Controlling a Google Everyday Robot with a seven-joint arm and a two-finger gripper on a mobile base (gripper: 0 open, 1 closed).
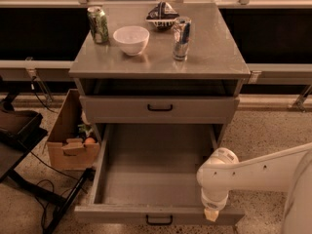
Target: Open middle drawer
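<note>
The middle drawer (156,165) of the grey metal cabinet (161,67) stands pulled far out toward me, and its deep plain grey interior is empty. Its front panel runs along the bottom of the view, with the small black bar handle (159,220) at centre. My gripper (211,213) hangs from the white arm (253,172) and sits at the drawer's front edge, right of the handle. The uppermost drawer front (160,108) is closed. The lowest drawer is hidden under the open one.
On the cabinet top stand a green can (98,25), a white bowl (131,39), a silver can (181,38) and a dark bag (162,12). A cardboard box (70,140) with items sits on the floor at left, beside cables and a black stand (19,145).
</note>
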